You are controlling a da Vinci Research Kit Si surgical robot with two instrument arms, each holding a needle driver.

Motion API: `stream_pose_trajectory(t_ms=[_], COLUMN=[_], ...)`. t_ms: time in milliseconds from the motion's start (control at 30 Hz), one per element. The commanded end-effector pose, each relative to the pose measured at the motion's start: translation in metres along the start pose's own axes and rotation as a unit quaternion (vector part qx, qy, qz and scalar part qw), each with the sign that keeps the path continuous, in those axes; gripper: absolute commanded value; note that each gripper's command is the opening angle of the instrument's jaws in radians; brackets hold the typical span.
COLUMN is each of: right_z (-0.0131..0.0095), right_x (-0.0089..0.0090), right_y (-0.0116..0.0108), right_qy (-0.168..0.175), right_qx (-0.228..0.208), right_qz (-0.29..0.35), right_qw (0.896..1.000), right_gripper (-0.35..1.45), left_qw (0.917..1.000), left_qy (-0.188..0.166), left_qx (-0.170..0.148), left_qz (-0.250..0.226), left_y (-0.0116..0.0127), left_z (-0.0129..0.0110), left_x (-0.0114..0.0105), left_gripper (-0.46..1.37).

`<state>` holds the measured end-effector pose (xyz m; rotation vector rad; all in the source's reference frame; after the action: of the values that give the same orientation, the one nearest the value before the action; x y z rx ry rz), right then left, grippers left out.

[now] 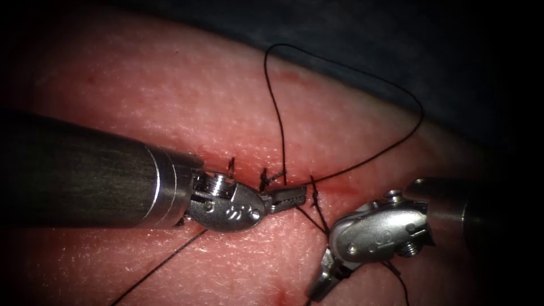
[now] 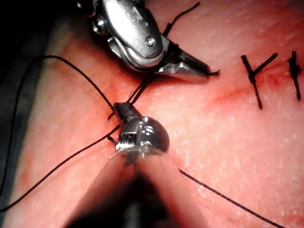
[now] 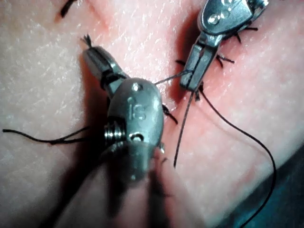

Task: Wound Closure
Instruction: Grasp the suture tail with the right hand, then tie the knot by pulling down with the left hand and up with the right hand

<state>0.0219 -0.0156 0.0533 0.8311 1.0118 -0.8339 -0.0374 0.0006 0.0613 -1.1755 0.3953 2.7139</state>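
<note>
The tissue is pale pink, pebbled and moist, with red fluid smeared along the cut; dark cloth lies beyond its far edge. Short black knots stud the cut. The left tool, of polished steel on a dull grey shaft, has its jaws closed on the thread at the cut. The thread arcs in a wide loop over the far edge. The right tool sits right of the cut, jaws closed on thread. The left wrist view shows taut strands running between both tools, and the right tool pinching a frayed end. No needle can be made out.
</note>
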Motion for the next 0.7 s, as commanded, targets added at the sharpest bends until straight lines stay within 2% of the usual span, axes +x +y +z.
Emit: stream_pose_trajectory(t_ms=[33, 200, 467, 700], right_z=[-0.0006, -0.0027, -0.0049, -0.0066], right_x=[-0.0001, -0.0009, -0.0035, -0.0041], right_y=[0.0002, 0.0011, 0.002, 0.0024], right_qy=[0.012, 0.037, 0.059, 0.11], right_qx=[-0.02, -0.063, -0.11, -0.144], right_qz=[0.0, 0.008, 0.054, 0.075], right_qw=[1.0, 0.997, 0.991, 0.981], right_gripper=[-0.35, -0.35, -0.35, -0.35], left_qw=[1.0, 1.0, 1.0, 1.0], left_qy=[0.0, 0.0, -0.002, -0.005], left_qx=[-0.003, -0.003, -0.001, 0.002], left_qz=[0.0, 0.001, 0.002, 0.003], left_y=[0.0, 0.0, 0.0003, 0.0005], left_z=[-0.0001, -0.0005, -0.0017, -0.0027], left_x=[-0.0001, -0.0003, -0.0005, -0.0008], left_gripper=[-0.35, -0.35, -0.35, -0.35])
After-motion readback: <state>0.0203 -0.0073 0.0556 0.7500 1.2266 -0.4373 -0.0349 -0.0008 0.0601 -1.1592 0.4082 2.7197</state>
